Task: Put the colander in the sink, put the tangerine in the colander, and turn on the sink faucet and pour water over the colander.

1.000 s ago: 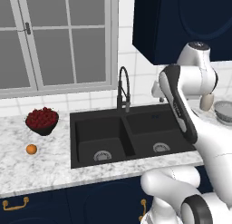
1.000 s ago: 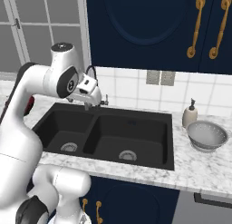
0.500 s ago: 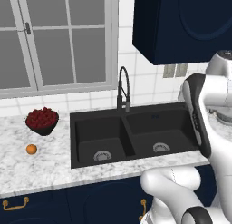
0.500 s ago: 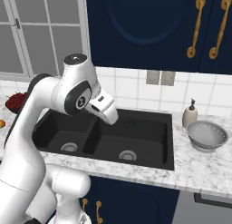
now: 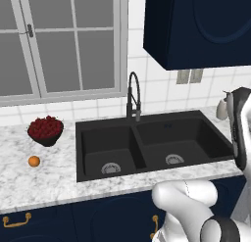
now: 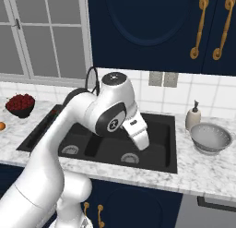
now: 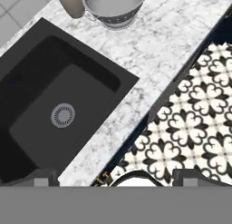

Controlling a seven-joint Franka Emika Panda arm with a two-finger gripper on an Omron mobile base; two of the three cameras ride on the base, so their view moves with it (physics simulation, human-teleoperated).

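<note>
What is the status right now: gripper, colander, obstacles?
Gripper state unclear, nothing held. Colander on the counter right of the sink, beside the soap bottle. Tangerine on the far-left counter. Basins hold nothing.

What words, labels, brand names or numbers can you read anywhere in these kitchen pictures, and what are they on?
No readable text anywhere.
The round mark on the arm's joint is a small logo, too blurred to read.
The soap dispenser, colander, sink and cabinets carry no lettering.
</note>
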